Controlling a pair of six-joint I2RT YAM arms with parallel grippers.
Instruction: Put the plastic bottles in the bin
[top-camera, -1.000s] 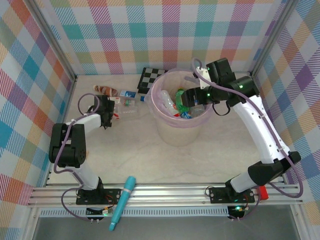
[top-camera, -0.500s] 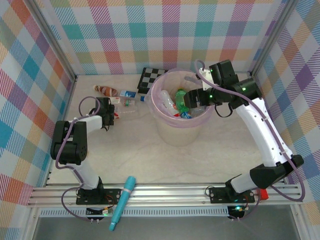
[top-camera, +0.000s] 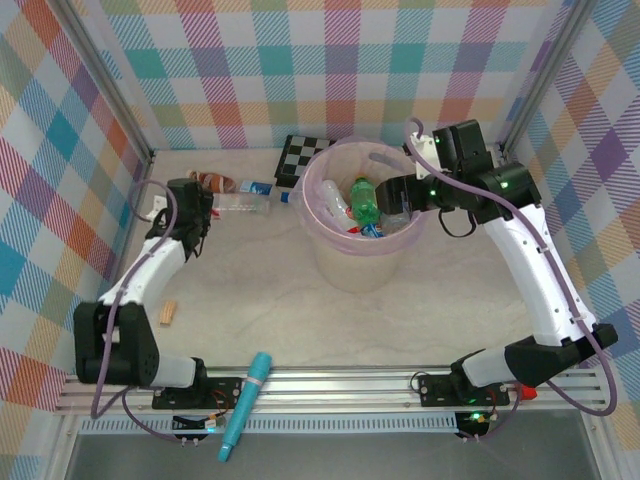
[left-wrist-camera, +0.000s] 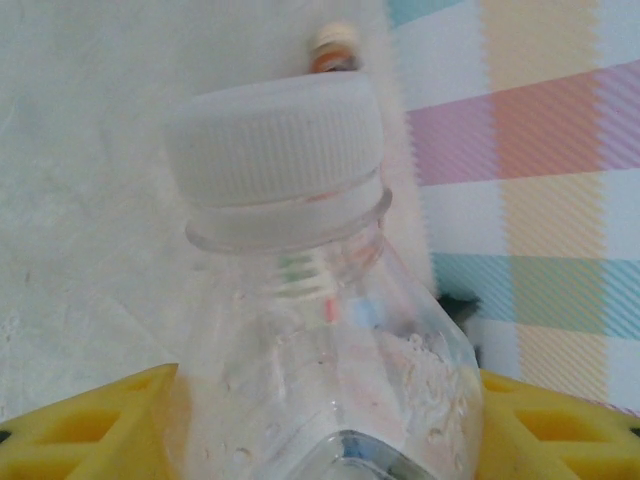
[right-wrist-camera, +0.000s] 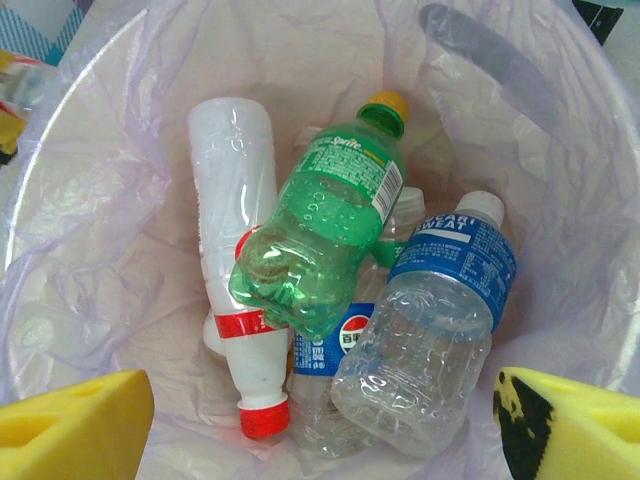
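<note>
The bin (top-camera: 350, 265) stands on the table (top-camera: 300, 320) just past the middle, toward 1 o'clock in the overhead view. It is lined with pink film. Inside, the right wrist view shows a green bottle (right-wrist-camera: 320, 240) lying across the heap with its yellow cap at 1 o'clock. A white bottle (right-wrist-camera: 238, 200) is at its 9 o'clock with its red cap pointing to 6. A blue-labelled bottle (right-wrist-camera: 440, 330) is at its 4 o'clock, and a bottle with a Pepsi label (right-wrist-camera: 330, 350) is partly buried under them.

The right gripper (right-wrist-camera: 318, 432) hangs over the bin's rim at 3 o'clock. Its yellow pads (right-wrist-camera: 70, 425) are spread wide, with nothing between them.

At the bin's 9 to 10 o'clock, three more bottles lie on the table by the far wall. They are a brown-labelled bottle (top-camera: 210, 181), a small blue-and-white-labelled bottle (top-camera: 257, 187) and a see-through bottle (top-camera: 243, 204).

Just to the 9 o'clock side of these, the left gripper (left-wrist-camera: 320, 435) pinches a clear bottle (left-wrist-camera: 310, 320) between its yellow pads. The bottle's white cap (left-wrist-camera: 275, 150) points away from the wrist, and beyond it a small orange-ringed cap (left-wrist-camera: 333, 47) shows at 12 o'clock.

A checkerboard (top-camera: 297, 158) lies at the bin's 11 o'clock. A small wooden block (top-camera: 168, 313) is at 8 o'clock, and a teal tube (top-camera: 247, 403) lies on the near rail at 7 o'clock.
</note>
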